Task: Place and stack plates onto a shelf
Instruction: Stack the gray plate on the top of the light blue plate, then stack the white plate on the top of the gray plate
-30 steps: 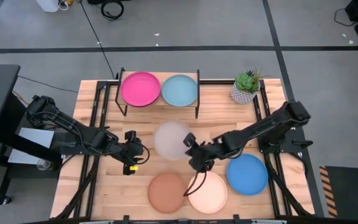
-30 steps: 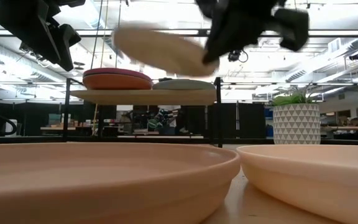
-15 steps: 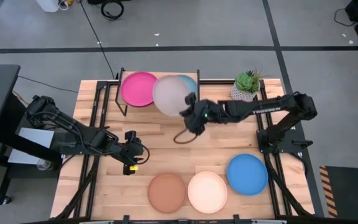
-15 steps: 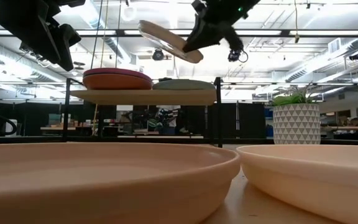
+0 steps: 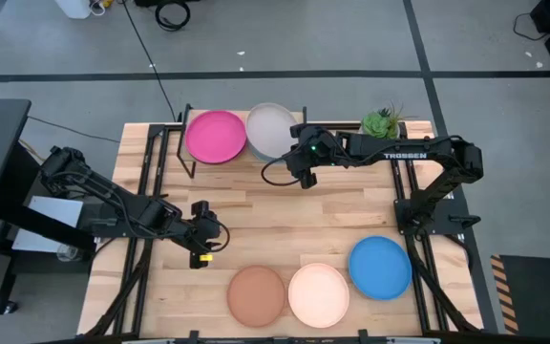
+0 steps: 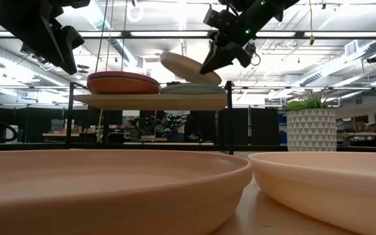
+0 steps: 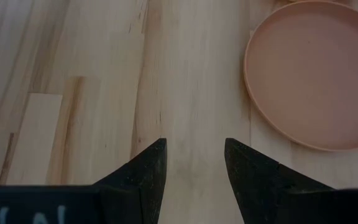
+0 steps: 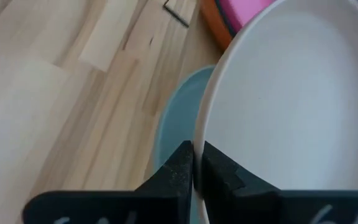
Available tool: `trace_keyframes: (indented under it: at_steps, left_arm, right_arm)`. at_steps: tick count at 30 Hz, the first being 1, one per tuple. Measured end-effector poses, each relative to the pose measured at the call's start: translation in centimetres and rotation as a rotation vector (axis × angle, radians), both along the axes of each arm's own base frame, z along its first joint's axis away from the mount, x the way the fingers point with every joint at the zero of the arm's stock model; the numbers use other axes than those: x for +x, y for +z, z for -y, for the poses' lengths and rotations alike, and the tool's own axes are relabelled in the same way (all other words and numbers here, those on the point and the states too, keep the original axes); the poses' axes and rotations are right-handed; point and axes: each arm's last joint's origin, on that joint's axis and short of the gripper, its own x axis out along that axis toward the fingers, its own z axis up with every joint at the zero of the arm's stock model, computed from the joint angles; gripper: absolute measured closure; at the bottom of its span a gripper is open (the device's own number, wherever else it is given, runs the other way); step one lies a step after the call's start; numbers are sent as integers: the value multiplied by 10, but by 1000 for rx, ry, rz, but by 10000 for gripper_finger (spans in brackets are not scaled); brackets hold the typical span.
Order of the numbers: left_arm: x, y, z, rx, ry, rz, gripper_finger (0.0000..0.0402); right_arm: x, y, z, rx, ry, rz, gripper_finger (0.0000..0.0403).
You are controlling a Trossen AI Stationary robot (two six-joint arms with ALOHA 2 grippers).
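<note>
Left gripper (image 5: pixel 201 245) idle over the table's left-centre, fingers apart, nothing in them. On the shelf (image 6: pixel 150 100) at the table's far edge, the magenta plate (image 5: pixel 215 137) tops the left stack. Right gripper (image 5: pixel 299 172), clamped on the grey plate's (image 5: pixel 270 130) rim, has swung it up from mid-table to above the shelf's right half, tilted over the pale blue plate (image 8: pixel 176 124), not touching yet. Lowering and release look next. Terracotta plate (image 5: pixel 256 295), cream plate (image 5: pixel 318 294), bright blue plate (image 5: pixel 379 268) wait along the near edge.
</note>
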Motion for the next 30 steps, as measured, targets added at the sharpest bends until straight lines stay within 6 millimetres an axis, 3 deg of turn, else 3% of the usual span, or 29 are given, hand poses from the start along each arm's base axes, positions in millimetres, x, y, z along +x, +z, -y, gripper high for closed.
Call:
trace_keyframes:
  at_steps: [21,30]
  left_arm:
    - [0,0,0,1,0,-1,233]
    - [0,0,0,1,-1,-1,233]
  right_arm:
    - [-3,-2,0,-17,-67,-38,299]
    - [-10,19,-20,-11,-54,57,279]
